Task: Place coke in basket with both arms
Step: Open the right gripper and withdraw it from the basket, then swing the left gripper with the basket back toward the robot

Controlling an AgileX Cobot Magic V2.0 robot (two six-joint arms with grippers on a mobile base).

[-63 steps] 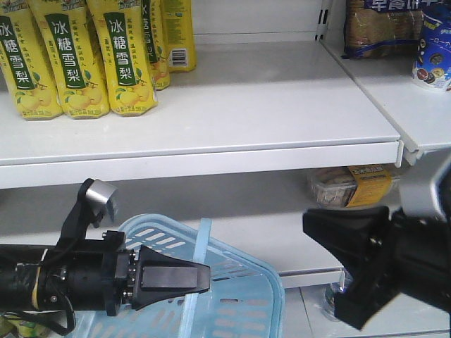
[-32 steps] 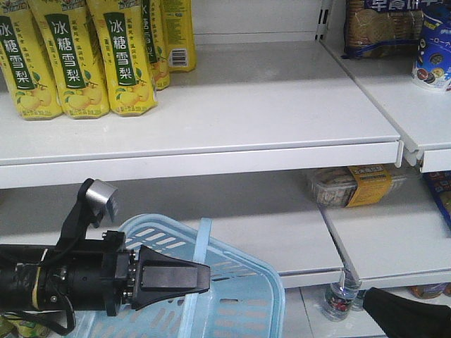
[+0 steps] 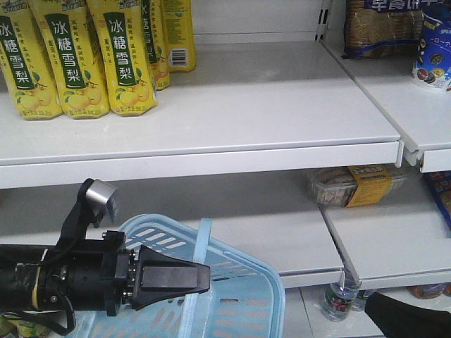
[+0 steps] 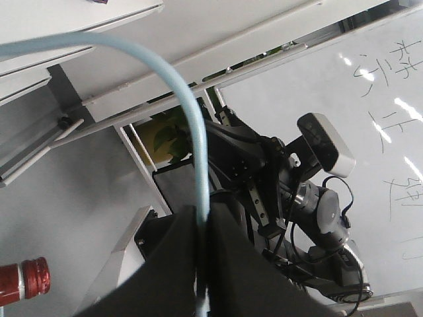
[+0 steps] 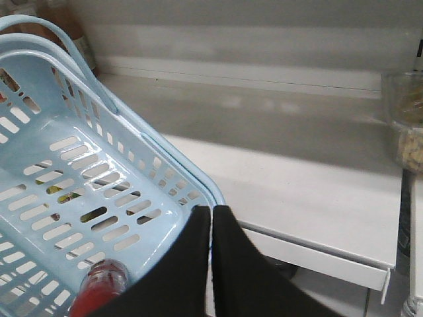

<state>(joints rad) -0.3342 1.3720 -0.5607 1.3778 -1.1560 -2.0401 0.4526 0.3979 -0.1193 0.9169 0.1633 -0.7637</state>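
Observation:
The light blue basket [image 3: 243, 299] hangs low at the left in the front view, in front of the lower shelf. My left gripper [image 3: 208, 277] is shut on its hoop handle [image 3: 202, 243]; in the left wrist view the jaws [image 4: 203, 218] pinch the blue handle [image 4: 190, 125]. My right gripper [image 5: 211, 210] is shut and empty, to the right of the basket. A red cylinder [image 5: 99, 287], seemingly the coke, lies on the basket floor, partly hidden by my fingers. Only a black part of the right arm [image 3: 409, 318] shows in the front view.
Yellow pear-drink bottles [image 3: 77, 63] stand on the top shelf at the left, snack packs [image 3: 384, 28] at the top right. A food box with an orange label [image 3: 352, 186] sits on the middle shelf. A small bottle [image 3: 340, 299] stands below. A red-capped bottle [image 4: 26, 281] is near the left wrist.
My right arm has dropped from the middle right of the front view to the bottom right corner. The left arm and the basket have stayed still.

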